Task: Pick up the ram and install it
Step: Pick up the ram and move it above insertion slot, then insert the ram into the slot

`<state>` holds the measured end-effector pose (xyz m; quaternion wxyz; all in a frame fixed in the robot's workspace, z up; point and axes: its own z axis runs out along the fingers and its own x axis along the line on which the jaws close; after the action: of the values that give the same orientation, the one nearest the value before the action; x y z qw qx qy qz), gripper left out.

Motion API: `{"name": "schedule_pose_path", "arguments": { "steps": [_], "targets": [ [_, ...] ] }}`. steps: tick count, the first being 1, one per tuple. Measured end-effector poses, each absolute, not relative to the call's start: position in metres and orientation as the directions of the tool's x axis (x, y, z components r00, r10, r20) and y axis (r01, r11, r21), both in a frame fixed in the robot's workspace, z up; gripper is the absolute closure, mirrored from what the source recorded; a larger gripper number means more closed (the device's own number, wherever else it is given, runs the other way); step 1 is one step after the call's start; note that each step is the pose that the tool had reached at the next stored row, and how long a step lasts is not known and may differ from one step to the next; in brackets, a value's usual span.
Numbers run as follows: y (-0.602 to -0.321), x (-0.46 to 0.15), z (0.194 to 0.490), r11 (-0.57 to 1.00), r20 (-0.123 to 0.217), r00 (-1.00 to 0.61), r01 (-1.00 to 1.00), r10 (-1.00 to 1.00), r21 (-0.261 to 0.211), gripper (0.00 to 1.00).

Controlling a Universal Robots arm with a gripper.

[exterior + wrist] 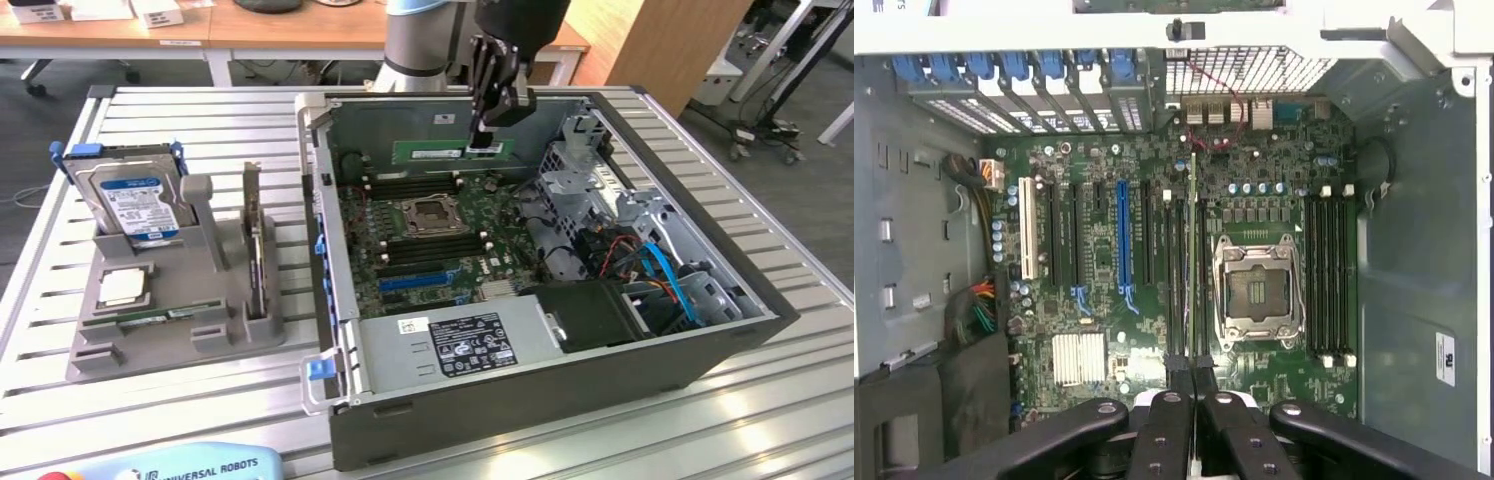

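**Item: the ram** (pixel 434 152). Green circuit-board stick, carried over the open computer case (pixel 534 385), above the far part of the motherboard (pixel 400 250) and not yet touching it. Its long edge is level and its contact edge faces down, presumably so that it can enter a slot squarely. In the wrist view the ram (pixel 1194 260) shows edge-on as a thin line running parallel to the memory slots (pixel 1329 280) and lying over the bank beside the processor socket (pixel 1254 285). This suggests it has been lined up for seating. Not installed.

**Item: the tool** (pixel 483 140). Points straight down into the case, with its fingers pressed together on the upper edge of the stick. The wrist view shows the tool (pixel 1194 375) pinching the thin board between its tips. Gripping the top edge leaves the bottom contacts free.

**Item: grey holder** (pixel 174 330). Stands on the slatted table (pixel 747 420), at the exterior view's left and well apart from the case. It carries:
- A hard drive (pixel 134 200), upright.
- A second memory stick (pixel 251 225), standing on edge in a groove where fingers could reach its top.
- A square processor chip (pixel 123 287), lying flat in a recess.

**Item: computer case.** Lies on its side with the panel off, so the board faces upward for access from above.
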<state>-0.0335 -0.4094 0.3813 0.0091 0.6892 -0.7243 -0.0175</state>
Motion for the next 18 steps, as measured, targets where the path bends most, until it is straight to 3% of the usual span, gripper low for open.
{"name": "schedule_pose_path", "arguments": {
  "steps": [18],
  "targets": [
    [-0.4094,-0.0296,0.3735,0.049,-0.011,-0.05,-0.998,-0.999,0.038,0.89]
  ]
}}
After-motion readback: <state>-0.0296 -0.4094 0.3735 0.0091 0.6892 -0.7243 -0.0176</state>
